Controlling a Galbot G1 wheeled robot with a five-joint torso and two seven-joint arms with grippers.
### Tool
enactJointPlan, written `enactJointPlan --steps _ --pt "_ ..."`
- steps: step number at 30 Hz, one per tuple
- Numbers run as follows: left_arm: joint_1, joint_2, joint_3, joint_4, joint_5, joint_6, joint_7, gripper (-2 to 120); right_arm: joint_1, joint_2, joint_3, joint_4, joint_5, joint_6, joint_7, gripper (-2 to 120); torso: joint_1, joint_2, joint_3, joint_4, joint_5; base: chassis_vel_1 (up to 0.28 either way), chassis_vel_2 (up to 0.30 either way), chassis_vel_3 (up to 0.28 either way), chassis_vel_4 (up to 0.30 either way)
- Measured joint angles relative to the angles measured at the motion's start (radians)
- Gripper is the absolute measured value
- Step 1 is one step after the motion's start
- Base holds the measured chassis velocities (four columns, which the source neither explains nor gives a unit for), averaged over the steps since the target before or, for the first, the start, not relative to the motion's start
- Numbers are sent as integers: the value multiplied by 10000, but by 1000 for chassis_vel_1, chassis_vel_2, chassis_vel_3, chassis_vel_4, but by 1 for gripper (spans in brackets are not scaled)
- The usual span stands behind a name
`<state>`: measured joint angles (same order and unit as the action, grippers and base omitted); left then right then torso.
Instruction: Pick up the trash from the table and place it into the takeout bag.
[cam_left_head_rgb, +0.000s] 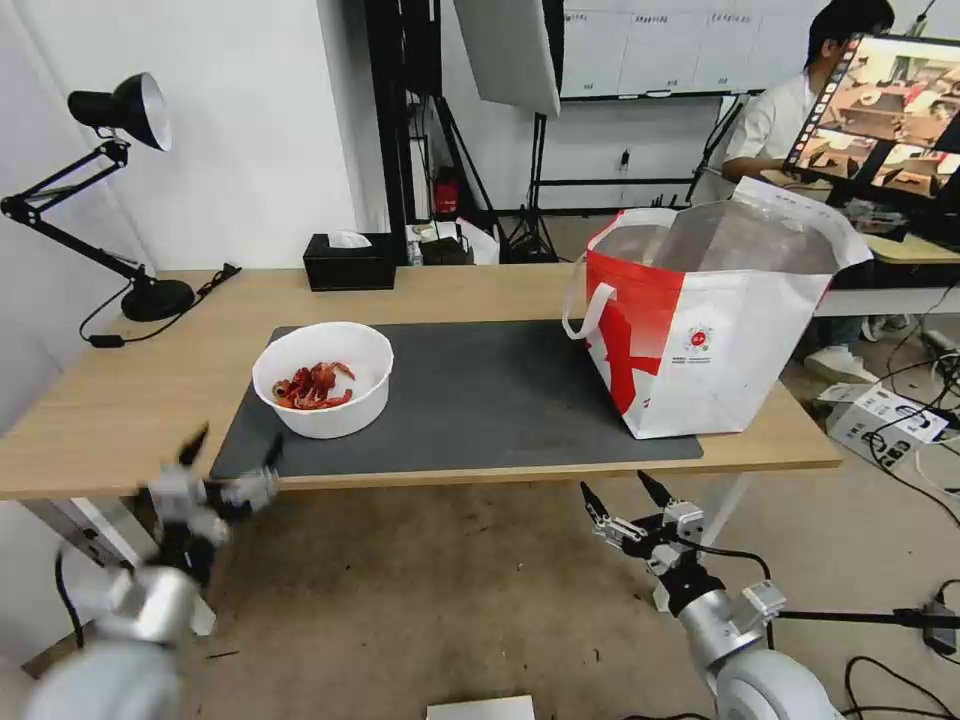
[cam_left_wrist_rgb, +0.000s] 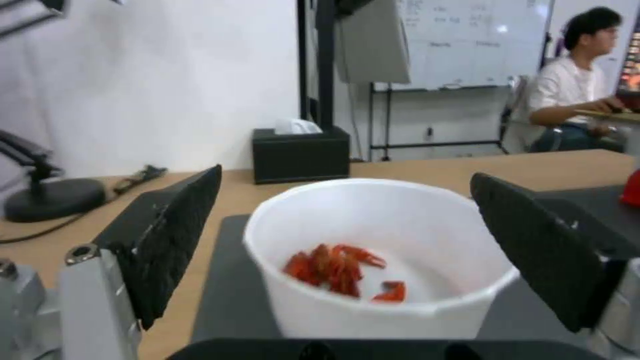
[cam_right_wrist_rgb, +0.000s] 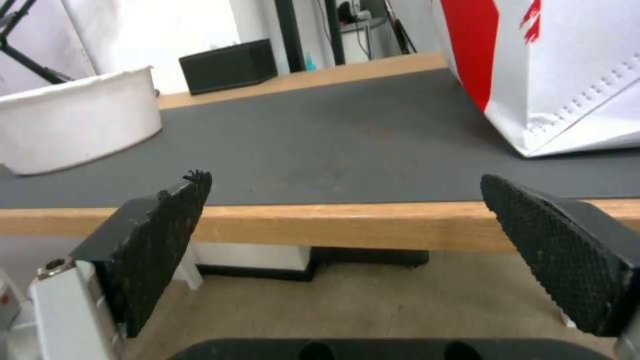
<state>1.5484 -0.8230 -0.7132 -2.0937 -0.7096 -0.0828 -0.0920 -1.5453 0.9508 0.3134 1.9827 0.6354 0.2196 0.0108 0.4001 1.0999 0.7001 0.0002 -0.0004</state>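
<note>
A white round bowl (cam_left_head_rgb: 322, 379) holding red crayfish shells (cam_left_head_rgb: 313, 386) rests on the left part of the dark grey mat (cam_left_head_rgb: 480, 400) on the table (cam_left_head_rgb: 120, 400). The takeout bag (cam_left_head_rgb: 710, 325), white with a red panel and foil lining, stands open at the mat's right end. My left gripper (cam_left_head_rgb: 233, 450) is open just in front of the table's front edge, short of the bowl (cam_left_wrist_rgb: 373, 255), which sits ahead of its black pads (cam_left_wrist_rgb: 177, 235). My right gripper (cam_left_head_rgb: 626, 492) is open below the front edge, short of the bag (cam_right_wrist_rgb: 567, 75).
A black tissue box (cam_left_head_rgb: 350, 261) and a black desk lamp (cam_left_head_rgb: 130, 200) stand at the table's back left. A person sits at a desk with a monitor (cam_left_head_rgb: 895, 100) behind the bag. Cables and a white box (cam_left_head_rgb: 880, 415) lie on the floor at right.
</note>
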Motion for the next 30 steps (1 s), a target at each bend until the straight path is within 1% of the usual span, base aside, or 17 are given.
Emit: enactJointPlan --steps 1,2,4,5,8,9,12,15,16,18,22,24,25,26,28,29,30 --pt "-474 552 242 212 -672 209 -157 100 3 0 0 0 1 -1 -2 100 -1 0 0 -1 -1 0 0 0 0" --pt "-474 552 242 212 -672 209 -157 100 3 0 0 0 1 -1 -2 100 -1 0 0 -1 -1 0 0 0 0" --pt "-1150 1212 607 587 -1489 377 -272 100 2 0 1 0 3 0 0 100 1 0 0 -6 0 0 0 0 0" --pt "-1150 1212 607 587 -1489 377 -272 100 2 0 1 0 3 0 0 100 1 0 0 -6 0 0 0 0 0" --pt "-1789 1807 1002 927 -2005 466 -282 100 2 0 1 1 6 -1 -2 100 0 0 0 3 4 0 0 0 0" --pt "-1789 1807 1002 927 -2005 466 -282 100 2 0 1 1 6 -1 -2 100 0 0 0 3 4 0 0 0 0" --pt "-2586 2166 1611 1313 -2357 585 -277 100 3 -1 3 1 8 0 -2 100 0 0 0 0 1 0 0 0 0" --pt "-3914 2475 2563 2078 -2917 760 -275 100 2 0 4 3 10 -1 -4 100 1 0 0 -5 2 0 0 0 0" --pt "-3914 2475 2563 2078 -2917 760 -275 100 2 0 4 3 10 -1 -4 100 1 0 0 -5 2 0 0 0 0" --pt "-4296 2657 2731 2556 -3241 970 -266 100 3 0 5 4 10 -1 -6 100 1 0 0 -3 1 0 0 0 0" --pt "-4397 2813 2731 2810 -3539 1309 -259 100 2 0 4 6 10 -1 -7 100 0 0 0 2 3 0 0 0 0" --pt "-4584 2964 2745 2880 -4161 2237 -258 100 2 0 5 8 10 -1 -7 100 -1 0 0 1 0 0 0 0 0" --pt "-4584 2964 2745 2880 -4161 2237 -258 100 2 0 5 8 10 -1 -7 100 -1 0 0 1 0 0 0 0 0" --pt "-4718 3022 2757 2879 -4462 2720 -257 100 3 -1 5 9 10 -1 -7 100 -1 0 -1 0 3 0 0 0 0" --pt "-5102 3158 2787 2891 -5253 4199 -248 100 2 -1 5 10 10 -1 -7 100 0 0 -1 -2 3 0 0 0 0" --pt "-5102 3158 2787 2891 -5253 4199 -248 100 2 -1 5 10 10 -1 -7 100 0 0 -1 -2 3 0 0 0 0" --pt "-5216 3181 2789 2912 -5414 4589 -248 100 3 -1 5 10 11 -1 -7 100 -1 0 -1 -2 3 0 0 0 0"
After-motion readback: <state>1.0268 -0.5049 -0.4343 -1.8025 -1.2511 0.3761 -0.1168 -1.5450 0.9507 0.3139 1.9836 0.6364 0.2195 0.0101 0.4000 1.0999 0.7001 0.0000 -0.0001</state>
